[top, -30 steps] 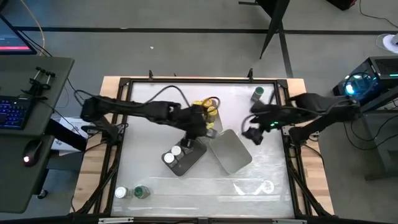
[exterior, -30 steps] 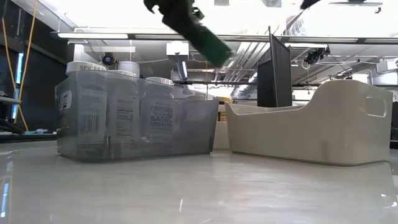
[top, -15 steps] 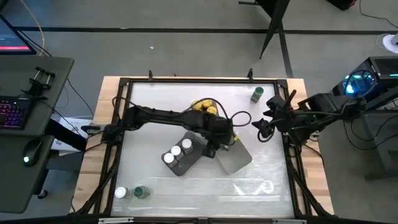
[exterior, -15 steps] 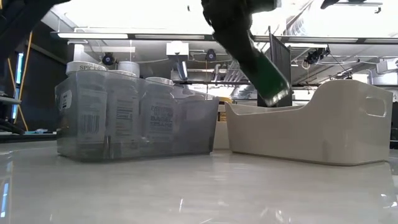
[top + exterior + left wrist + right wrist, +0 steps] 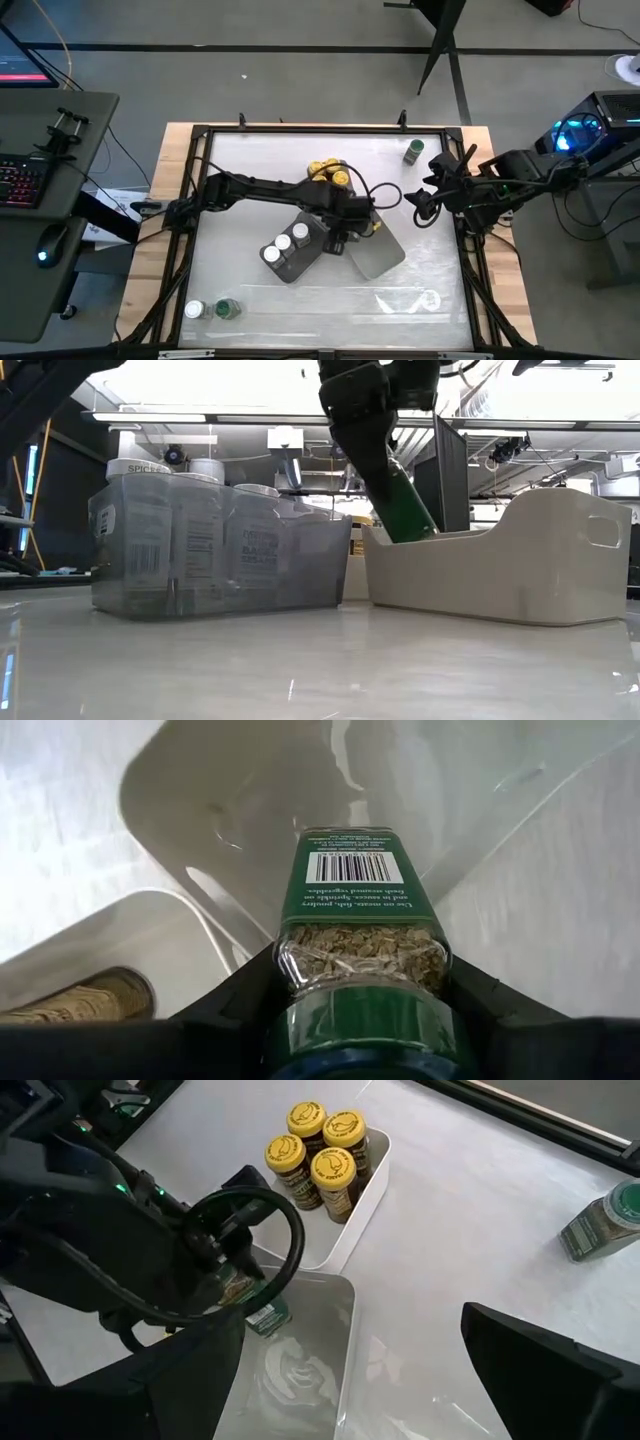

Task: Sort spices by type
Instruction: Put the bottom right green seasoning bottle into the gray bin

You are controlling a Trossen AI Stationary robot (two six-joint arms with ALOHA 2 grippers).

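- White worktop (image 5: pixel 420 250) carries three trays and loose jars.
- Done, by my reading: four yellow-lid jars (image 5: pixel 318 1148) in a white tray (image 5: pixel 352 1205); white-lid jars (image 5: pixel 283 243) in the grey tray (image 5: pixel 310 255).
- Left gripper (image 5: pixel 352 222) jaws clamp a green jar (image 5: pixel 358 920), tilted, over the empty tray (image 5: pixel 375 245).
- Left to sort: green-lid jar (image 5: pixel 414 152) at the far edge, two jars (image 5: pixel 210 309) at the near corner.
- Right gripper (image 5: pixel 425 205) waits beside, jaws wide, empty.
- Left arm's cable loop (image 5: pixel 250 1240) hangs near the tray; possible snag.

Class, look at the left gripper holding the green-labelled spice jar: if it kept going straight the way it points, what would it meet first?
Most likely the bare floor of the white tray. The left gripper tilts the green-labelled jar down into it, nothing between; depth is unclear.
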